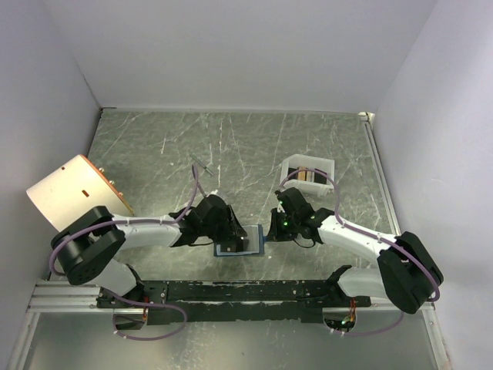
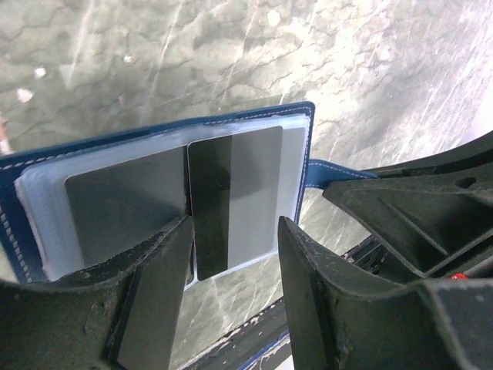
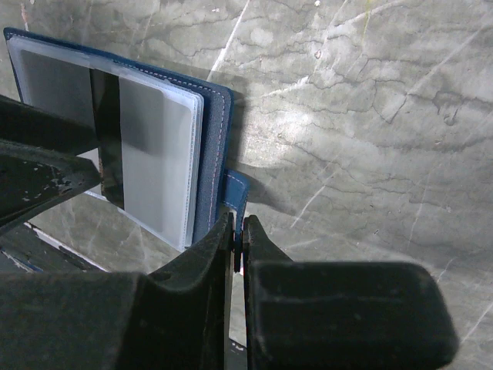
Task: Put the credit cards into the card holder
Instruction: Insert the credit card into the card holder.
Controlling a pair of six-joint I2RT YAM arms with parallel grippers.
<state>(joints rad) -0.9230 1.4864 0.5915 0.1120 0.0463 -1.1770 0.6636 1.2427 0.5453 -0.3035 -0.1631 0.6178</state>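
Left wrist view: my left pincer (image 2: 235, 223) stands open, a dark card (image 2: 231, 193) between its jaws, partly tucked in the blue card holder (image 2: 306, 146). My right pincer (image 3: 237, 223) pinches the holder's snap tab (image 3: 235, 193). The card is likely stiff, light and slippery; grip its long edges.

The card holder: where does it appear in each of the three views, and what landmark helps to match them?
Top external: the dark blue folding card holder lies low centre.
Left wrist: the holder fills centre-left, open.
Right wrist: the holder is upper left, open.
Shared landmark: its blue snap tab, at right in left wrist, centre in right wrist.
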